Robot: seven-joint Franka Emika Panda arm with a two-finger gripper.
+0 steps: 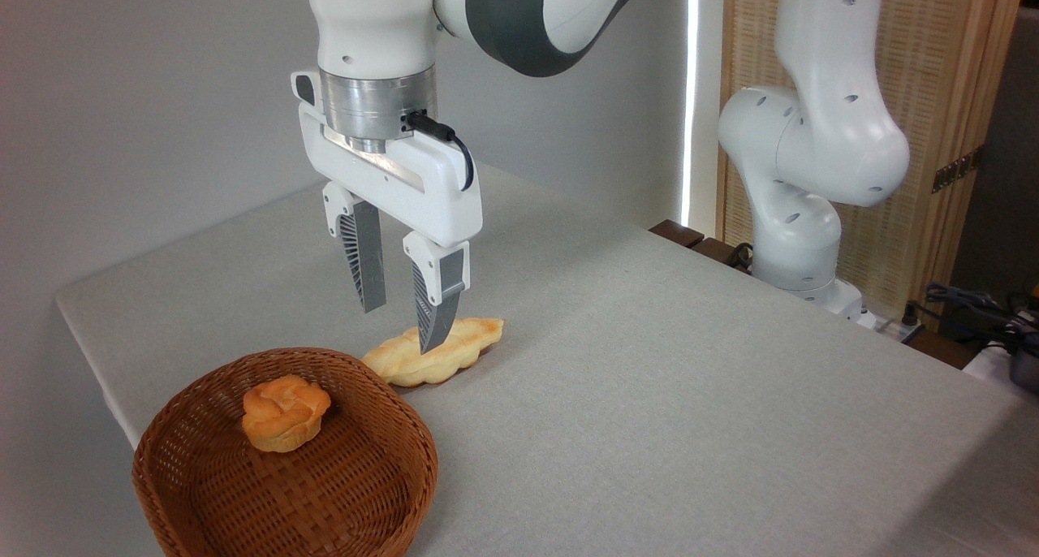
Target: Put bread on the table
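Bread point(284, 413) sits inside basket point(357, 492) (table point(690, 378) corner); claw point(402, 325) open above.

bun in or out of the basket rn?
In. The bread sits inside the wicker basket; the open gripper hangs above, empty.

You see a glossy white arm point(812, 135) with dark grey joint bands, a silver wrist ring, small dark screw holes, a black cable, and 2 grey ribbed fingers point(369, 265).
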